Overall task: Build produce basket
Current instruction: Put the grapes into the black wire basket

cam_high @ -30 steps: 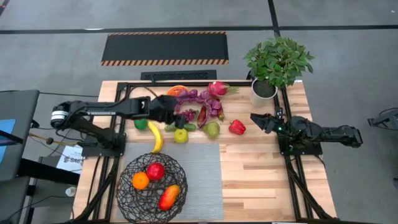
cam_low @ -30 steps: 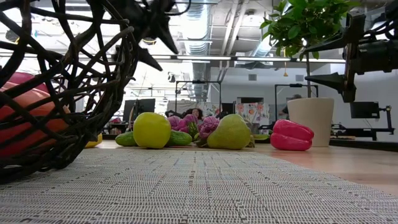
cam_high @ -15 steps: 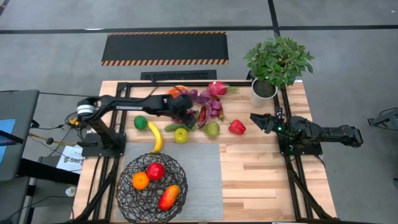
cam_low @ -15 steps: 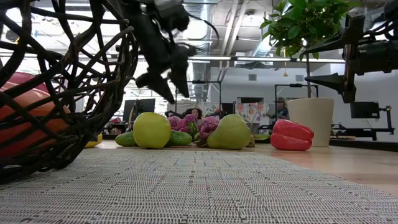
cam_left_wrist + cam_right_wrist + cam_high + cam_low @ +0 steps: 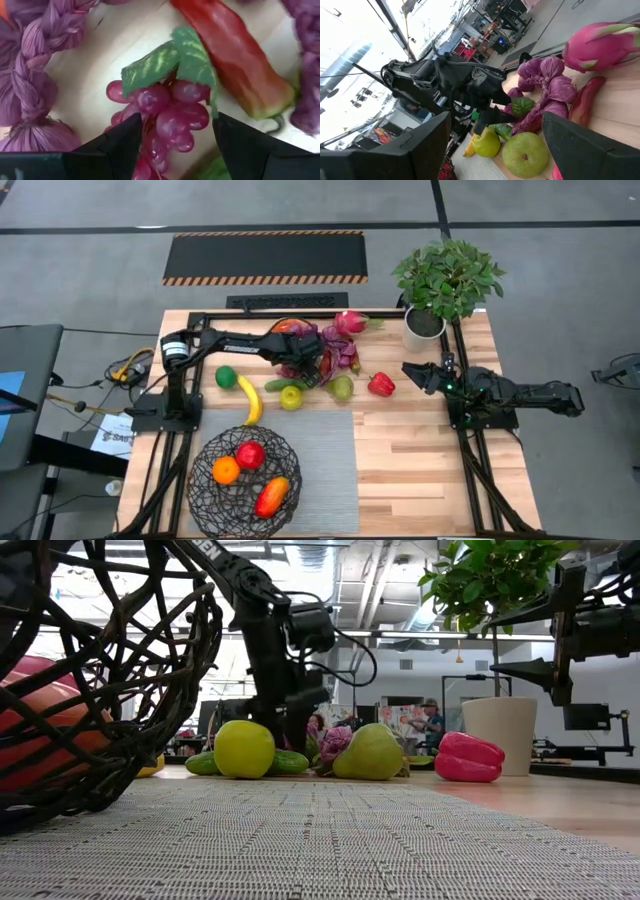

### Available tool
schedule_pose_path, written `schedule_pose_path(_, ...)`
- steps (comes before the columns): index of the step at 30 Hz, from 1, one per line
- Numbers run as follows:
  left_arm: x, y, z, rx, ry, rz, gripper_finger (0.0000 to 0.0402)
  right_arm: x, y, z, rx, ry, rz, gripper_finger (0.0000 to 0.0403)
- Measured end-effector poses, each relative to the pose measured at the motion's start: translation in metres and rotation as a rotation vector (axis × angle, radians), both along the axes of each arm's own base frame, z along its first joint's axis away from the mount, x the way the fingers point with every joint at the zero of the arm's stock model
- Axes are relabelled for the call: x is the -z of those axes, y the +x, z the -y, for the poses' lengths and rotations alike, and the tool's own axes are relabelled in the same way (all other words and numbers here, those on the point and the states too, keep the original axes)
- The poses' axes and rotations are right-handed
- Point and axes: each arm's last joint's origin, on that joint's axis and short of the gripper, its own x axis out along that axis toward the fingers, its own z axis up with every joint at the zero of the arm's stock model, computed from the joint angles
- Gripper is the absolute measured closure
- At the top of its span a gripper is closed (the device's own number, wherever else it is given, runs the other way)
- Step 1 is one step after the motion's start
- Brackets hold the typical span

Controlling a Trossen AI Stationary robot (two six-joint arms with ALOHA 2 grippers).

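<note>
Between open left gripper (image 5: 172, 145) fingers: red grapes (image 5: 167, 117).

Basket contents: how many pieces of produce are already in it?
3. An orange on the left side of the basket, a red apple beside it, and a red-orange fruit nearer the front right. Smaller pieces underneath may be hidden.

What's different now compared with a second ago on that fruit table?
The left arm swung farther across the table, and its pincer came down over the purple grapes, jaws open on either side, nothing gripped yet. The right pincer stayed parked and open near the red pepper. The basket and the other fruit did not move.
</note>
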Motion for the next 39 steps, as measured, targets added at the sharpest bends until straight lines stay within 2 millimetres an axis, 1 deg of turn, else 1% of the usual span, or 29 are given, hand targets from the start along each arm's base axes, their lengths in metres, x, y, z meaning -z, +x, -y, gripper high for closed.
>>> schedule_pose_path(4, -0.001, 0.000, -0.003, -0.019, 0.024, 0.011, 0.0180, 0.000, 0.000, 0.000, 0.000, 0.000, 0.000, 0.0069)
schedule_pose_path(7, -0.004, -0.001, -0.005, -0.032, 0.029, 0.018, 0.0213, 0.000, 0.000, 0.000, 0.000, -0.002, -0.001, 0.0069)
schedule_pose_path(10, -0.002, -0.003, -0.006, -0.052, 0.019, 0.008, 0.0265, 0.000, 0.000, 0.000, 0.001, -0.005, -0.002, 0.0069)
schedule_pose_path(15, 0.000, 0.000, -0.006, -0.054, -0.025, 0.034, 0.0372, 0.000, 0.000, 0.000, 0.000, -0.006, -0.003, 0.0069)
schedule_pose_path(16, 0.000, 0.000, -0.005, -0.051, -0.036, 0.038, 0.0385, 0.000, 0.000, 0.000, 0.000, -0.006, -0.003, 0.0069)
schedule_pose_path(21, -0.006, 0.003, -0.003, -0.055, -0.066, 0.056, 0.0394, 0.000, 0.000, 0.000, 0.000, -0.008, -0.004, 0.0069)
schedule_pose_path(26, -0.027, 0.015, -0.002, -0.035, -0.088, 0.123, 0.0399, 0.000, 0.000, 0.000, 0.001, -0.009, -0.004, 0.0069)
schedule_pose_path(32, -0.066, 0.030, 0.002, -0.003, -0.091, 0.187, 0.0401, 0.000, 0.000, 0.000, 0.000, -0.009, -0.004, 0.0069)
schedule_pose_path(39, -0.117, 0.041, 0.013, 0.056, -0.071, 0.248, 0.0401, 0.000, 0.000, 0.000, 0.001, -0.009, -0.004, 0.0069)
